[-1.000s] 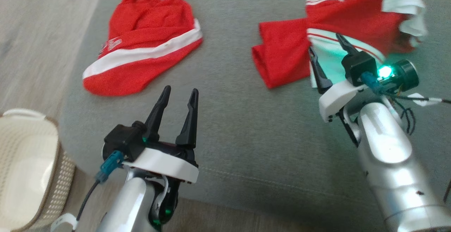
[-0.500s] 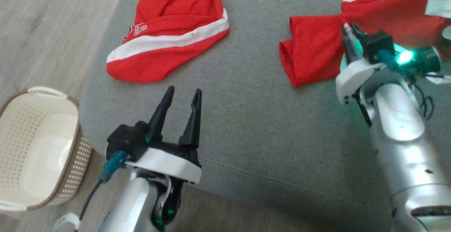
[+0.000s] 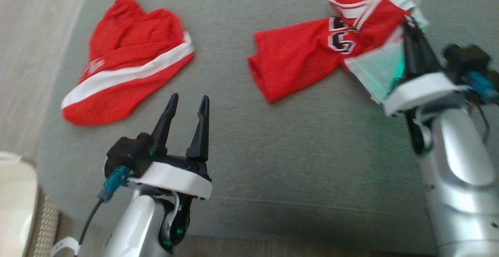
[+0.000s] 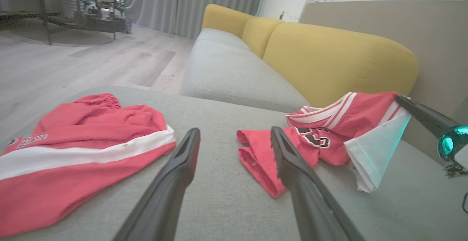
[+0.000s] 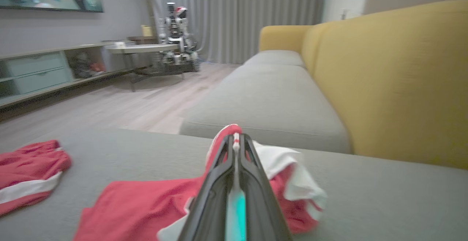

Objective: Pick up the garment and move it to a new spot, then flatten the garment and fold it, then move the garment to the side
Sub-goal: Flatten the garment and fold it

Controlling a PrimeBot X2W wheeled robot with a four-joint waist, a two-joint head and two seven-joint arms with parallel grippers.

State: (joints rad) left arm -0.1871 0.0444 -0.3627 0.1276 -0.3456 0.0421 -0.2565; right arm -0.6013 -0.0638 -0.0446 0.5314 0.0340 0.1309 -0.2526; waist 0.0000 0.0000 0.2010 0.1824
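Note:
The garment, a red jersey (image 3: pixel 296 58) with white trim and a black number, lies crumpled at the right of the grey cushion (image 3: pixel 273 140). My right gripper (image 3: pixel 410 25) is shut on its white-edged far end, which is raised off the cushion. The right wrist view shows the two fingers pressed together on a thin fold of the jersey (image 5: pixel 146 204) at the right gripper (image 5: pixel 236 138). My left gripper (image 3: pixel 188 100) hovers open and holds nothing near the cushion's front, between the two cloths. From the left wrist, the jersey (image 4: pixel 329 138) lies past the left gripper (image 4: pixel 234 131).
Red shorts (image 3: pixel 124 73) with a white stripe lie at the cushion's left. A pale perforated basket (image 3: pixel 15 202) stands on the wooden floor at the lower left. A yellow sofa back (image 4: pixel 336 58) rises behind the cushion.
My right gripper has gone from open to shut on the jersey's edge and raised it, so the number now shows. The head camera has shifted. The left gripper stays open.

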